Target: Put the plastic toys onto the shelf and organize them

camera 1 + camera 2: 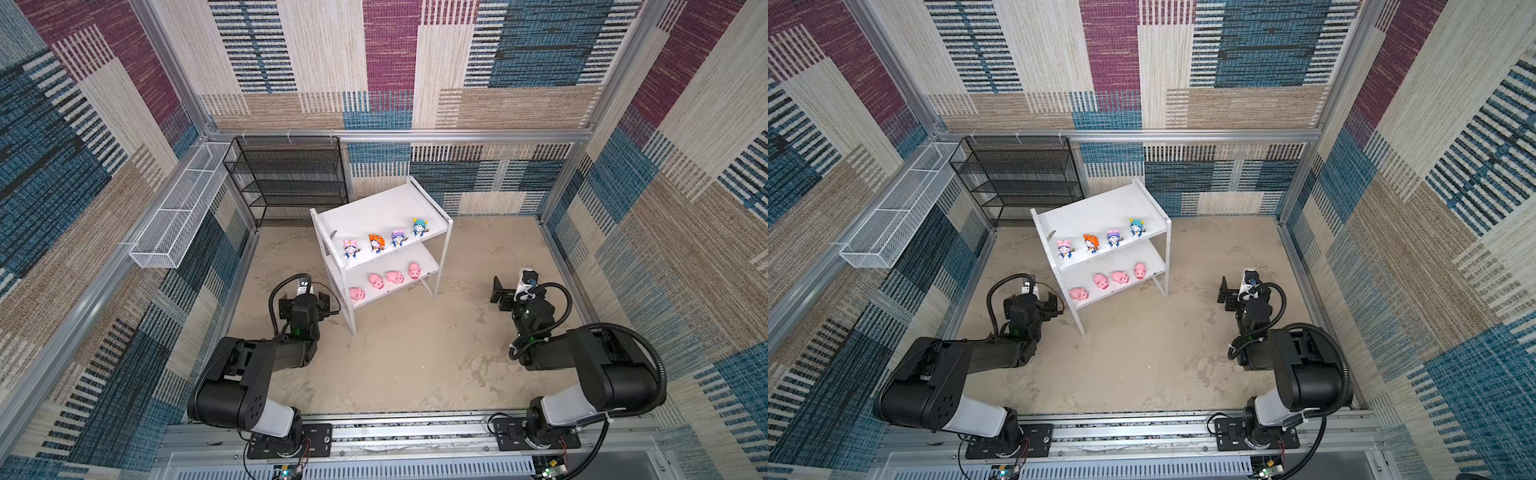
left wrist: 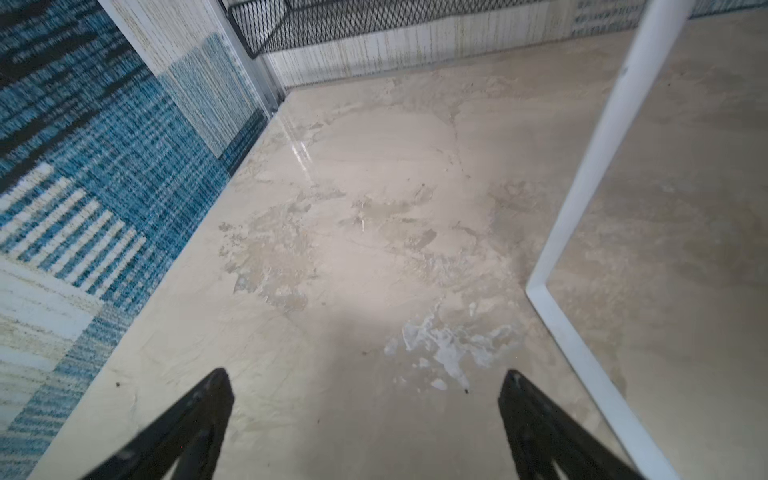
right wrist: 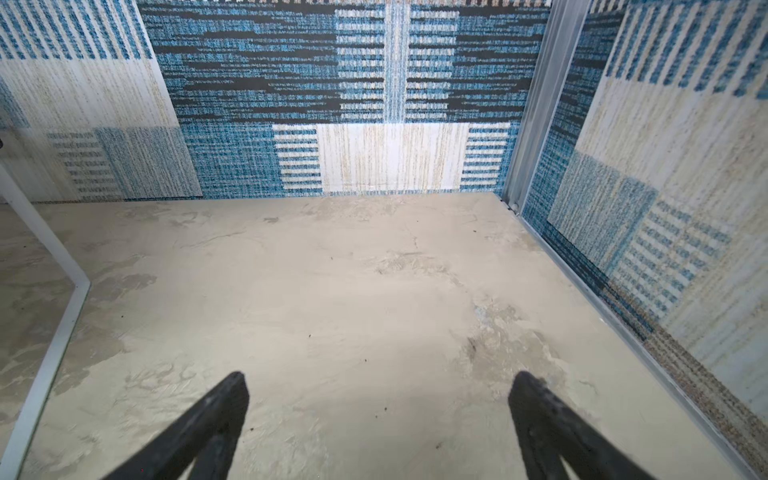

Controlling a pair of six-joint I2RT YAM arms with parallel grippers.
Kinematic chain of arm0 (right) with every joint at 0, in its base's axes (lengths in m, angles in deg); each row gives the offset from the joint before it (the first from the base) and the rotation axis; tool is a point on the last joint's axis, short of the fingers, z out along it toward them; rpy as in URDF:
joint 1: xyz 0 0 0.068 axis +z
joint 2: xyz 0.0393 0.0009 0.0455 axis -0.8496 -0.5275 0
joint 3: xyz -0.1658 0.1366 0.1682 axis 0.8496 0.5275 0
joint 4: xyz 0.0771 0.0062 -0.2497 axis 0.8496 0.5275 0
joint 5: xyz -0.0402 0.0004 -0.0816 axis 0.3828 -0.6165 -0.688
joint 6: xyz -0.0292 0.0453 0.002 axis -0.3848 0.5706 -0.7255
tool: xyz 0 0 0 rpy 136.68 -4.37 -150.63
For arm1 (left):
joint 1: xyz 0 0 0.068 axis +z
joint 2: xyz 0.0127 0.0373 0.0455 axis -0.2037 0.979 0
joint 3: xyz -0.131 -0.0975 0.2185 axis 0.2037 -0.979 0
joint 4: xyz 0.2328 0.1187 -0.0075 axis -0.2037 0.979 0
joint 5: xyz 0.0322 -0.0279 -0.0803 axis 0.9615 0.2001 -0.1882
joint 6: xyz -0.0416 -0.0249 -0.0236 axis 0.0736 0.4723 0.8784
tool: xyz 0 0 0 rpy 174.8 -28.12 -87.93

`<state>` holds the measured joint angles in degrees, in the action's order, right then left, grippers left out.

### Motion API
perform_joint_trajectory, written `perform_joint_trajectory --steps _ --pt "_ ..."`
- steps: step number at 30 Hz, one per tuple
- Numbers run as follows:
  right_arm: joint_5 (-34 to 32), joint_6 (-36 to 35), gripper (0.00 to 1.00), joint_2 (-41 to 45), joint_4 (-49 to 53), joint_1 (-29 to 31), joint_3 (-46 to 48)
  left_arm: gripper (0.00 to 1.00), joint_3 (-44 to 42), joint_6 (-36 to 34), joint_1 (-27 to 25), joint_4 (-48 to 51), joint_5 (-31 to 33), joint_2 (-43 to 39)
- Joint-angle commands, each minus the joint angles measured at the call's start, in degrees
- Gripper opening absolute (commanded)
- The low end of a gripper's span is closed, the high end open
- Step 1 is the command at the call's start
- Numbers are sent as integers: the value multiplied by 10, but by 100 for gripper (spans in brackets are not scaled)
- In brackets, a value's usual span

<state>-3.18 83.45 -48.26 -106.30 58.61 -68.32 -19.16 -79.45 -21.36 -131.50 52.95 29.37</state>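
In both top views the shelf (image 1: 374, 210) (image 1: 1096, 212) is seen standing on the tabletop (image 1: 415, 353), toward the back and near the middle. Four hooded figurines (image 1: 376, 243) are lined up upright along the front of its upper board. Four pink pigs (image 1: 394, 276) are laid in a row on the lower board. The left claw (image 1: 304, 303) is held spread just beside the shelf's near left leg. The right claw (image 1: 501, 296) is likewise spread, well apart from the shelf on the right. A black mesh rack (image 1: 291, 174) is set in the back left corner, and a white wire basket (image 1: 178, 208) is fixed along the left wall.

In the left wrist view, the left claw (image 2: 368, 375) is shown with its fingers wide apart above the tabletop, and a white leg of the shelf (image 2: 590, 166) is seen close to one finger.

In the right wrist view, the right claw (image 3: 380, 376) is shown spread above the tabletop, with a leg of the shelf (image 3: 54, 257) at the picture's edge.
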Motion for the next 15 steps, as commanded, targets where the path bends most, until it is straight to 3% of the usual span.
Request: perform_joint_trajectory --steps 1,6,15 --pt "21 9 100 -3 -57 -1 4 100 7 -20 6 -49 -20 0" --pt "20 8 100 -2 -61 -1 8 100 10 -17 11 -42 -28 1" --pt "20 8 100 -2 -60 -1 6 100 16 8 65 -19 -156 8"
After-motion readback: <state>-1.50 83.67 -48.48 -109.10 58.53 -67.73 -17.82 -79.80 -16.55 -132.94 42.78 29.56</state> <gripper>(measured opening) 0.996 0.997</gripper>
